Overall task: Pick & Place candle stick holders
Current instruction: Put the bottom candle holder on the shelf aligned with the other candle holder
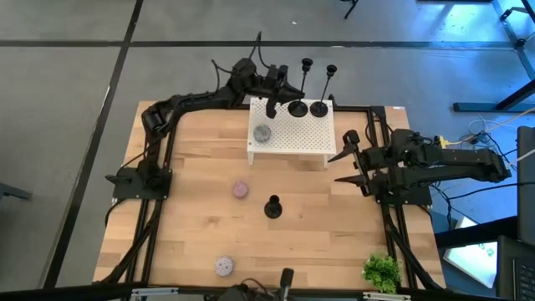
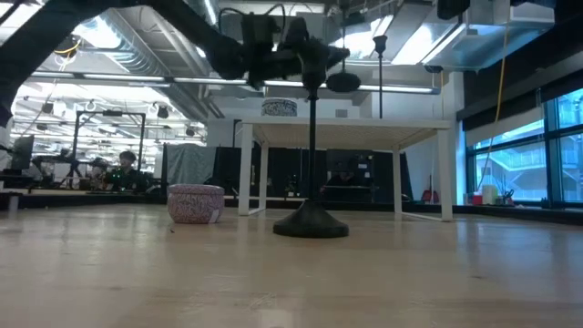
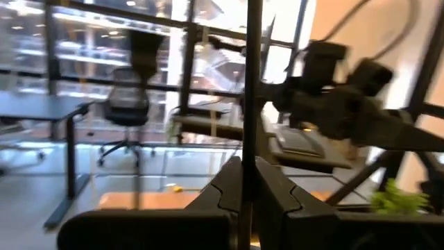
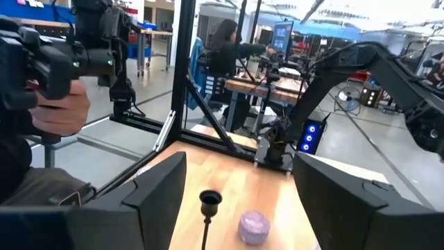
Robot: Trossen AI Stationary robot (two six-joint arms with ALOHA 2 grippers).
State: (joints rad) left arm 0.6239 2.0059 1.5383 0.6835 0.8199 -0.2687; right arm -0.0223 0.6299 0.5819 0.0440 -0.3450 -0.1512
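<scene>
**At the white stand: one holder placed, a second in hand, one left on the table**

Over the white perforated stand (image 1: 292, 132), the left gripper (image 1: 272, 104) was clamped on the thin stem of a black candle stick holder (image 1: 272, 107). Beside it, another tall black holder (image 1: 298, 107) (image 1: 319, 107) stood on the stand, judged placed. Mid-table, one tall black holder (image 1: 272, 207) remained, apparently outstanding. At the right edge, the right gripper (image 1: 349, 165) waited, jaws apart and empty.

I work in a robotics lab: black aluminium frame (image 1: 159, 219) around my wooden desk (image 1: 326, 226), workstations with monitors (image 4: 283, 36), exposed ceiling ducts (image 2: 137, 46).
</scene>
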